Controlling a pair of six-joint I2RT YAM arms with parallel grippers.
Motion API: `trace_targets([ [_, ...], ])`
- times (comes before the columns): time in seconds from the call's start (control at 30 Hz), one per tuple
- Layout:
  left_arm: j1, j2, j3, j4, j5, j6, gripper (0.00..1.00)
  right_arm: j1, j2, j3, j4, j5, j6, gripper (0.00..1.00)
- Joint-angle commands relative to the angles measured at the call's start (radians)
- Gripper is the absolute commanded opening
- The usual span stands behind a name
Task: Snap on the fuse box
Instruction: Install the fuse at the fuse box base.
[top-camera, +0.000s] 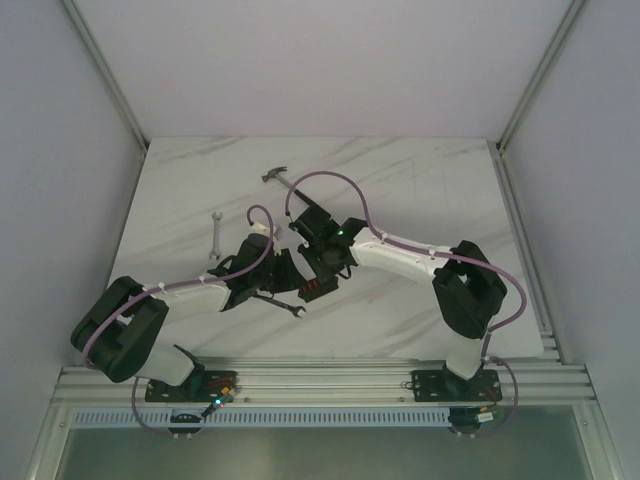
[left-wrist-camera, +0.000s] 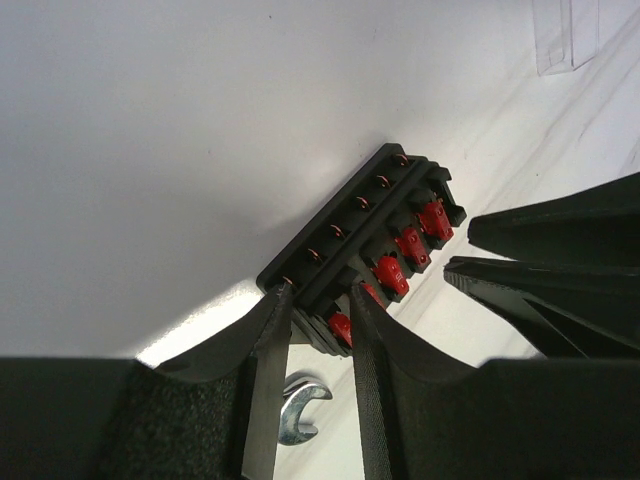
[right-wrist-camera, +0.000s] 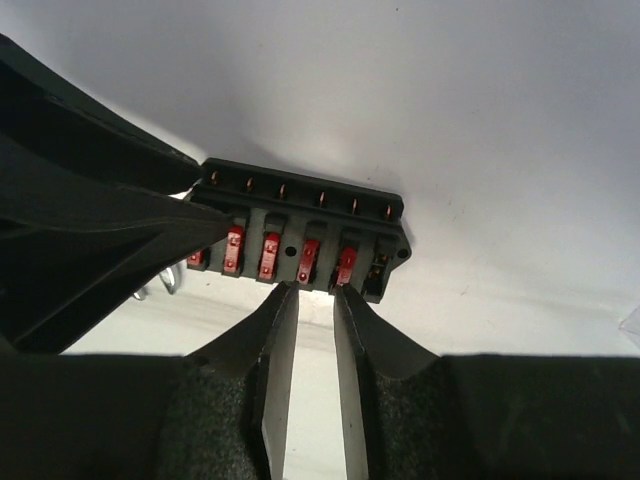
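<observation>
The fuse box (left-wrist-camera: 360, 235) is a black block with a row of red fuses. It also shows in the right wrist view (right-wrist-camera: 300, 215) and in the top view (top-camera: 316, 288) between the two arms. My left gripper (left-wrist-camera: 318, 295) is opening around one end of it, a finger on each long side. My right gripper (right-wrist-camera: 313, 290) has its jaws a narrow gap apart with nothing between them. Its tips rest at the box's near edge, by the fuse row. In the top view the left gripper (top-camera: 290, 272) and the right gripper (top-camera: 325, 262) meet at mid-table.
One wrench (top-camera: 283, 306) lies under the left gripper, its open head showing between my left fingers (left-wrist-camera: 298, 405). A second wrench (top-camera: 214, 236) lies to the left. A hammer (top-camera: 278, 175) lies at the back. Cage posts stand at the table's sides.
</observation>
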Motion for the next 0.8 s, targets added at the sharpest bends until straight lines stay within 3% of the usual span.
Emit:
trace_targets([
  [0.0,0.004,-0.011,-0.016,-0.036,-0.025,0.016,0.39,-0.017,-0.023,0.01,-0.005,-0.057,0.03,0.25],
  [0.23,0.004,-0.006,-0.018,-0.039,-0.021,0.018,0.4,-0.03,0.008,0.024,-0.034,0.031,0.073,0.24],
  [0.77,0.004,-0.003,-0.02,-0.038,-0.017,0.016,0.4,-0.036,0.066,0.044,-0.024,0.014,0.084,0.19],
])
